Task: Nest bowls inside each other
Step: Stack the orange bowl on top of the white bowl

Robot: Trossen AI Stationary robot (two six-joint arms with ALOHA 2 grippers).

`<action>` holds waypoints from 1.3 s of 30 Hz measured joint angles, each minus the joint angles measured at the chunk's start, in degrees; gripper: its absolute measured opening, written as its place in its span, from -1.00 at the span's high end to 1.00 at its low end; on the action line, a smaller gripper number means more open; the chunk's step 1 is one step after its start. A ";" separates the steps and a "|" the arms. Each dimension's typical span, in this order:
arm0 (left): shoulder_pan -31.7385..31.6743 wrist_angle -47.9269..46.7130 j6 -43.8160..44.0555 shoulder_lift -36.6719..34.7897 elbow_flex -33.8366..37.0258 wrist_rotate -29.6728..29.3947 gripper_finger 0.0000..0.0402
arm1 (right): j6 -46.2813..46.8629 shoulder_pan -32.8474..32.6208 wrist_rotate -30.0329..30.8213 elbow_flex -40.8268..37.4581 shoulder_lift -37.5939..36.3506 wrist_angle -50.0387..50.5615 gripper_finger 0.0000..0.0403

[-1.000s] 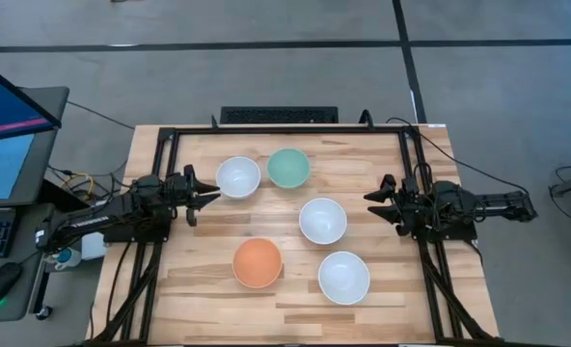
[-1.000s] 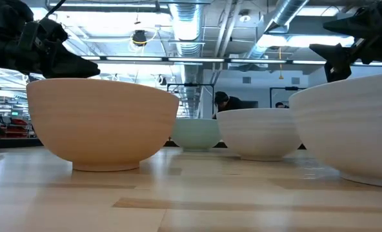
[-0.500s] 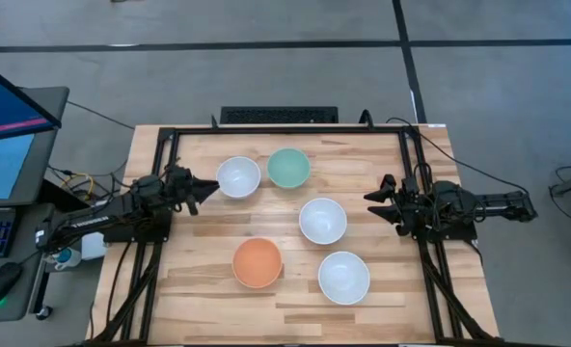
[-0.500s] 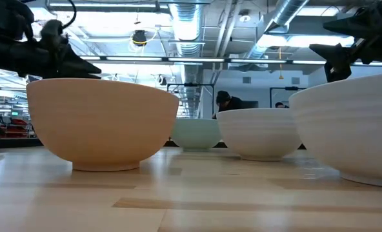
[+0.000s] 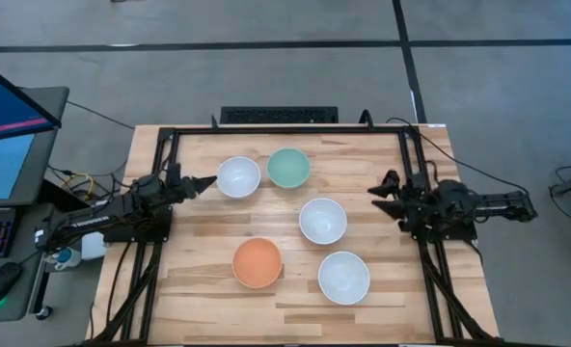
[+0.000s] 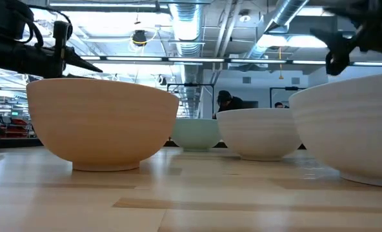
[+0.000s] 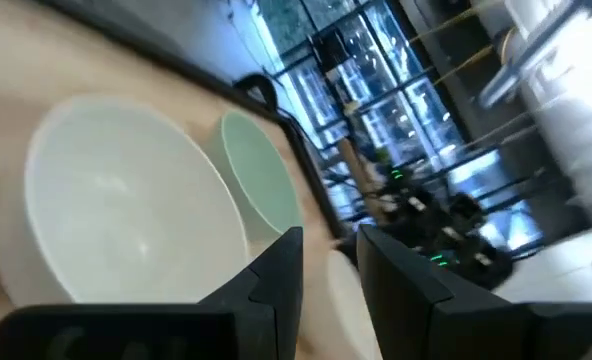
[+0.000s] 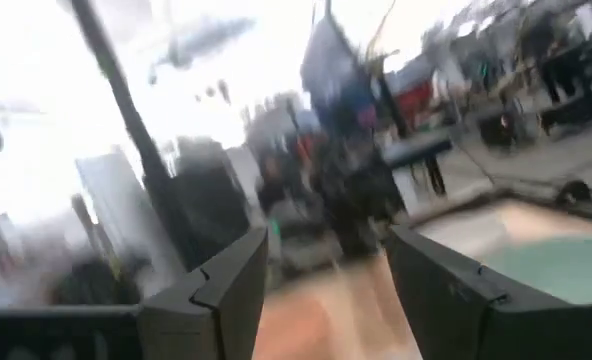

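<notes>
Five bowls rest upright on their bases on the wooden table, all apart: a white bowl (image 5: 238, 176) beside the mint green bowl (image 5: 288, 168) at the far side, a white bowl (image 5: 323, 221) in the middle, the orange bowl (image 5: 258, 263) and a third white bowl (image 5: 343, 278) near the front. My left gripper (image 5: 206, 181) is open and hovers just left of the far white bowl (image 7: 126, 210), pointing at it, with the green bowl (image 7: 261, 185) behind. My right gripper (image 5: 380, 196) is open and hovers right of the middle white bowl. Neither touches anything.
A black frame (image 5: 285, 130) runs along the table's far edge and down both sides. Bare wood lies between the bowls and along the near edge (image 5: 295, 323). A monitor (image 5: 11, 116) and keyboard stand left of the table. A person (image 6: 223, 100) shows far off in the room.
My left gripper has rolled about its own axis, so its fingers, seen spread side by side from above before, now overlap, and it has edged toward the far white bowl. My right gripper has begun to move, rising a little. No bowl has moved.
</notes>
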State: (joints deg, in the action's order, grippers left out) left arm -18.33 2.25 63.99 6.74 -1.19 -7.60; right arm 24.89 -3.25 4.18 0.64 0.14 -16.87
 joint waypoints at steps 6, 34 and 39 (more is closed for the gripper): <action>0.02 0.77 3.80 0.02 0.00 4.54 0.56 | 18.68 0.67 4.63 0.04 0.02 -15.04 -0.13; 1.58 5.42 -14.42 6.09 -5.51 12.92 0.67 | 16.32 3.68 20.66 10.05 14.87 4.44 -0.13; 2.20 -16.77 -31.86 19.34 -21.31 12.62 0.79 | 5.25 5.72 25.01 29.05 29.08 39.01 -0.13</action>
State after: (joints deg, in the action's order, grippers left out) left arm -16.13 -14.51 32.13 26.08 -22.50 5.02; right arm 30.15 2.47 29.19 29.70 29.22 22.13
